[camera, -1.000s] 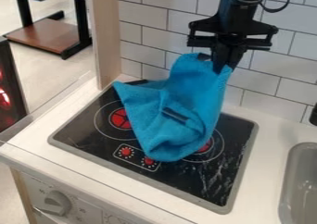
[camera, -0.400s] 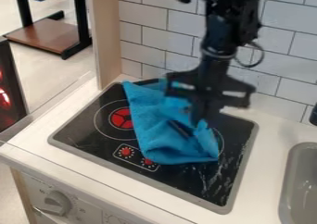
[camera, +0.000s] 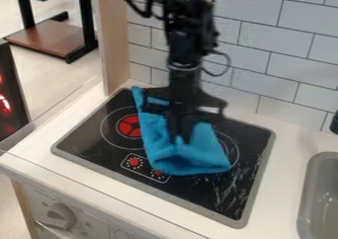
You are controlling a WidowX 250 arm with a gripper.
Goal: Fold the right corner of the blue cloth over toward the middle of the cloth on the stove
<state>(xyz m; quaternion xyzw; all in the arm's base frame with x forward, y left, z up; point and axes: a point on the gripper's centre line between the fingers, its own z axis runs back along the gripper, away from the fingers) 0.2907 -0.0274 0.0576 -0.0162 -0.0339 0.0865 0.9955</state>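
Handling the blue cloth (camera: 191, 161) looks like the step in hand; it lies bunched across the cooktop's (camera: 86, 140) middle. End effector (camera: 180, 134) is down at it, blurred; can't tell wide or narrow. Next move likely needs a confirmed grip or release. Versus 1.0 s ago: end effector lower, farther from cooktop's sink-side edge; cloth flatter.

Operated remotely, my black robot arm (camera: 189, 33) drops in from the camera view's top edge, nearly vertical. My gripper (camera: 180, 136) points downward beneath its wide crossbar (camera: 204, 100), while a cable (camera: 228, 65) loops out beside the wrist (camera: 184, 66).
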